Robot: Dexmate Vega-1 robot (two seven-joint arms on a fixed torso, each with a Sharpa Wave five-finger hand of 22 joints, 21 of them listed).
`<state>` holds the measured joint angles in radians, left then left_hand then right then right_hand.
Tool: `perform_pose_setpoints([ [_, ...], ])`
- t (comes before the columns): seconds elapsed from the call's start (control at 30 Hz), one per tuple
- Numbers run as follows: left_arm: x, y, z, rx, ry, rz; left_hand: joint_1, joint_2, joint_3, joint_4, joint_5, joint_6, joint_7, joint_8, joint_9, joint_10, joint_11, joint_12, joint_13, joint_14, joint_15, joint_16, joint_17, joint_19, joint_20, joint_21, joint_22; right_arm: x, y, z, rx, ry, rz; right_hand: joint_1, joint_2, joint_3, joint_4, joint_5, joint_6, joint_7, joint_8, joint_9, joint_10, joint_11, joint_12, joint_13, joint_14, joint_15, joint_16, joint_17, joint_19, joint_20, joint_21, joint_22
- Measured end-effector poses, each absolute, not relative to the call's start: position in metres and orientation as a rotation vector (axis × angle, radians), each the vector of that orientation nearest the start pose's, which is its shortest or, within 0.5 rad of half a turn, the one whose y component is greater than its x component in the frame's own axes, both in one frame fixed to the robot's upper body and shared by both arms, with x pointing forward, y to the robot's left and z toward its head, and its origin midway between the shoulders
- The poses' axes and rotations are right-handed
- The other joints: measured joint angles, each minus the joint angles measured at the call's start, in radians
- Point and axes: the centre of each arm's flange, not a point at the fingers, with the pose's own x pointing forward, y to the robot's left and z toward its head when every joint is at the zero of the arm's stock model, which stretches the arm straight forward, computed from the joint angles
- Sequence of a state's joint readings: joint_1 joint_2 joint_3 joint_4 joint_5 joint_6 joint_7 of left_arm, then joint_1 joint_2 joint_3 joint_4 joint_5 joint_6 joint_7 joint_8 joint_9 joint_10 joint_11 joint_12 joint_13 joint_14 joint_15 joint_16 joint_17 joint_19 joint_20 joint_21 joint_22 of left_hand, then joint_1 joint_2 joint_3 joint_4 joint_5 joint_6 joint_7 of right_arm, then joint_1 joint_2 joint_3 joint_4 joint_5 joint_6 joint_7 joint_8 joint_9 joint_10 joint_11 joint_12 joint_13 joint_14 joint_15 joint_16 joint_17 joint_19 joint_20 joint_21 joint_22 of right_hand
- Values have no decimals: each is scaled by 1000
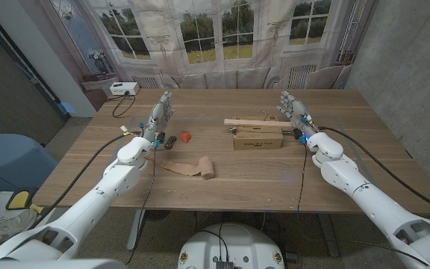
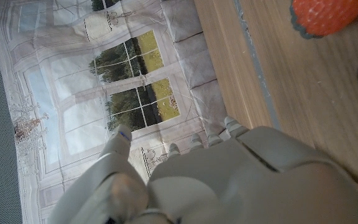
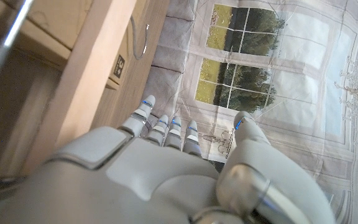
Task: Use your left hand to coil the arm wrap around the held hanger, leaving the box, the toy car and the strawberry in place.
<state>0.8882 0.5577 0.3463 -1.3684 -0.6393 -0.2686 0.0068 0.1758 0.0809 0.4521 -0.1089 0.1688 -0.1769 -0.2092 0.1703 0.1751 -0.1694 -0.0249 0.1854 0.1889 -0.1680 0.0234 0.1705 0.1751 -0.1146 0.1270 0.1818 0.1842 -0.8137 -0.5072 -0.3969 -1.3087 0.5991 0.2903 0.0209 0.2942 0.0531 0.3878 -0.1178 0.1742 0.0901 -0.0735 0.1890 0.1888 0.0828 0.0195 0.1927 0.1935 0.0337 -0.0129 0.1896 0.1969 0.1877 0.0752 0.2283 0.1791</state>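
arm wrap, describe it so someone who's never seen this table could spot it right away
On the wooden table, look toward the near edge, in front of the left hand. The arm wrap lies there as a tan strip ending in a roll, the only soft, flat thing; the strawberry and toy car nearby are small and solid.

The cardboard box (image 1: 257, 140) lies near the middle of the wooden table (image 1: 349, 127), and a wooden hanger (image 1: 254, 125) rests along its far top edge, sticking out past the box on the side toward the left hand. The right hand (image 1: 294, 110) stands just beside the box's right end, fingers apart and pointing away from the robot, holding nothing. Left of the box sit the strawberry (image 1: 186, 136), then the dark toy car (image 1: 168, 141). The left hand (image 1: 157, 116) stands beyond the car, farther left of the box, fingers extended and empty. The tan arm wrap (image 1: 190, 167) lies partly unrolled, nearer the robot than the box and to its left.
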Motion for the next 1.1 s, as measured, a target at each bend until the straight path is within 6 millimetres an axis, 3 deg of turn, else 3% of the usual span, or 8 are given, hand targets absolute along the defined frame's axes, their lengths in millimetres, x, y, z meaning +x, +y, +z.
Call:
perform_pose_setpoints([
  [0.77,633,303,-32,16,-575,-161,0,0,0,0,0,0,0,4,0,0,0,3,0,0,0,4,0,-9,2,10,0,651,-255,21,-176,-688,245,12,-7,-1,-4,0,0,0,0,-3,4,4,0,0,-11,9,0,-6,0,0,0,0],
  [1.03,627,304,-35,20,-568,-164,0,0,0,0,0,0,0,15,0,1,0,18,0,-5,13,12,0,20,30,25,5,638,-253,32,-271,-731,196,18,0,0,-14,0,16,-2,6,-3,18,18,4,0,0,22,0,-9,0,0,0,0],
  [1.1,626,305,-35,21,-567,-165,-1,-1,-5,4,0,1,1,15,0,12,11,22,0,-1,28,19,0,29,39,26,5,631,-252,37,-306,-750,183,18,0,1,-15,0,27,-1,8,-3,18,18,4,0,5,27,0,-11,0,0,0,0],
])
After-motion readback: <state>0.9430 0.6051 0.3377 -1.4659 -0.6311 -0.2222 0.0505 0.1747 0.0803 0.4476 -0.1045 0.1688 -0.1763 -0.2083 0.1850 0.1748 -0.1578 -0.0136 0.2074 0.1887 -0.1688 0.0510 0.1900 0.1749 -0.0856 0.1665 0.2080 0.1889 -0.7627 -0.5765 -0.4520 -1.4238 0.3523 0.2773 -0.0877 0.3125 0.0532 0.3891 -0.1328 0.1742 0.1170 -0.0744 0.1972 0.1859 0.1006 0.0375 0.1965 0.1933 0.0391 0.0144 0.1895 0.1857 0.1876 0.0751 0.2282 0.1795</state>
